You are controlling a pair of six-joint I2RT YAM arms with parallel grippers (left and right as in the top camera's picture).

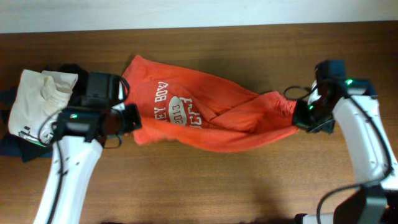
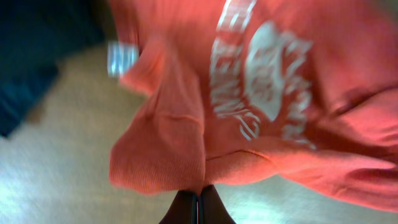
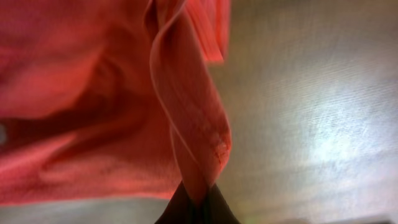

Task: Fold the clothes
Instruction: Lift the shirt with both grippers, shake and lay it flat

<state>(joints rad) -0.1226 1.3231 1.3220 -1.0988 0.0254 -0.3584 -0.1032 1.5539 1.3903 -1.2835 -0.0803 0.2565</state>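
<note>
Red-orange cotton spans the middle of the wooden surface in the overhead view. The T-shirt is strung between your two arms from 9 o'clock to 3 o'clock, with its white lettering facing up on the 9 o'clock half. Your left fingers are pressed together on an edge of the cloth, which bunches just above them in the left wrist view. Your right fingers are clamped on a narrow, twisted ridge of fabric at the 3 o'clock end.

The shirt looks pulled out lengthwise but not flat: it sags in the middle and narrows to a rope toward your right arm. I judge you are at the spreading step, with no fold made yet.

Next, bring both ends down together so the body settles flat on the surface, and hold even tension so the twist at 3 o'clock opens instead of setting in as a crease. Mind the white garment and the dark clothes piled at 9 o'clock, just beside your left arm. Lay the shirt clear of them.
</note>
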